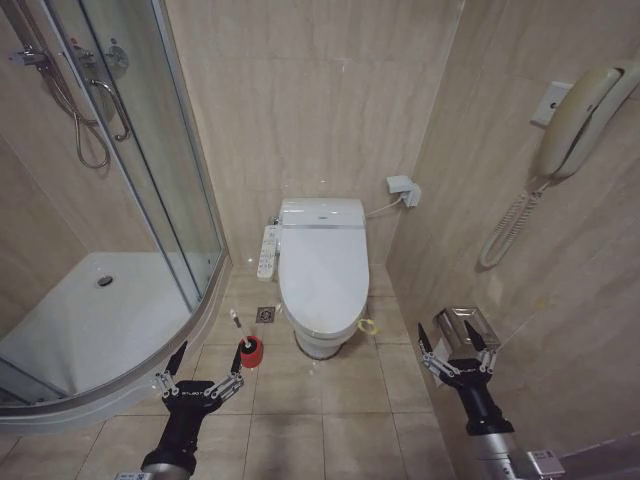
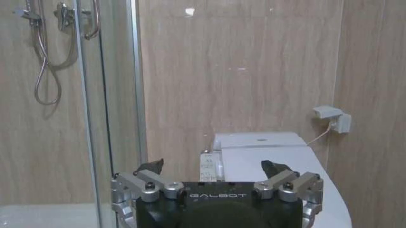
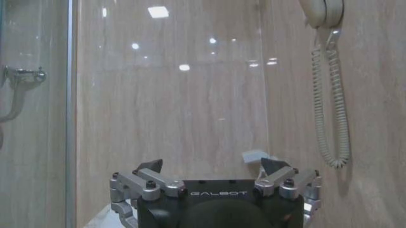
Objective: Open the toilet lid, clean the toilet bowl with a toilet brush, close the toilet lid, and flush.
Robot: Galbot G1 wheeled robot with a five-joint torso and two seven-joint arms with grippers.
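Note:
The toilet lid (image 1: 323, 265) is down, white and glossy, against the back wall; it also appears in the left wrist view as the lid (image 2: 285, 175). The toilet bowl (image 1: 322, 343) shows only as its white outer base under the lid. The toilet brush (image 1: 247, 343) stands in its small red holder on the floor left of the toilet, thin white handle leaning left. My left gripper (image 1: 207, 363) is open well above the floor, just in front of and left of the brush holder. My right gripper (image 1: 458, 343) is open at the right, by the wall.
A glass shower enclosure (image 1: 150, 200) with a white tray (image 1: 80, 320) fills the left. A control panel (image 1: 267, 252) hangs on the toilet's left side. A wall phone (image 1: 575, 115) with coiled cord and a steel paper holder (image 1: 465, 325) are on the right wall. Tiled floor (image 1: 320, 420) lies in front.

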